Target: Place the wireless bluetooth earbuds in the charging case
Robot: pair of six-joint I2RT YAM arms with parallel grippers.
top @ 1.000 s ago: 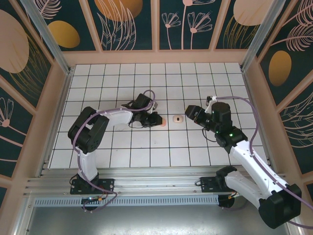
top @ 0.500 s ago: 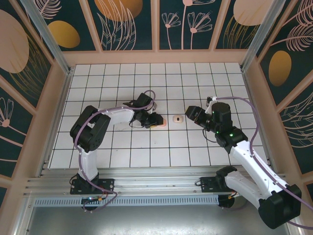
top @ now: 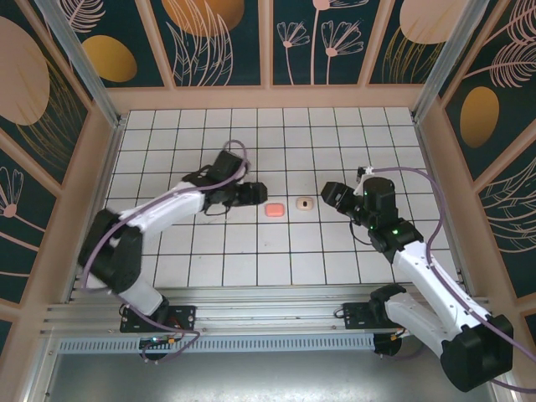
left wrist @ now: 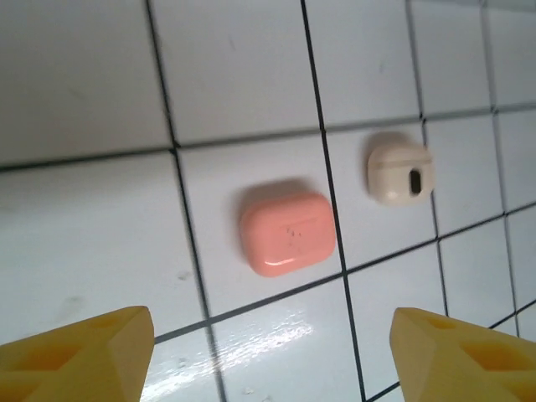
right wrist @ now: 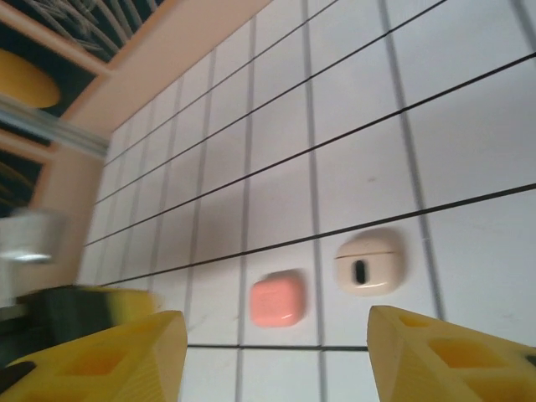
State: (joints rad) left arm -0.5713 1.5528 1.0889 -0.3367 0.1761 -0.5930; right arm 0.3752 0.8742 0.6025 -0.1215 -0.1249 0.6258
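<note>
The salmon-pink rounded plastic charging case (top: 273, 209) lies closed on the white tiled table (top: 335, 134), just right of the left gripper (top: 258, 194), whose jaws gape empty. The beige rounded case (top: 305, 203) sits nearer the right gripper (top: 327, 195), likewise released.

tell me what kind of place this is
Probably a robot test cell rather than a home or shop: a left arm and a right arm are bolted to a metal rail at the edge of a white tiled table, boxed in by leaf-pattern wall panels.
</note>
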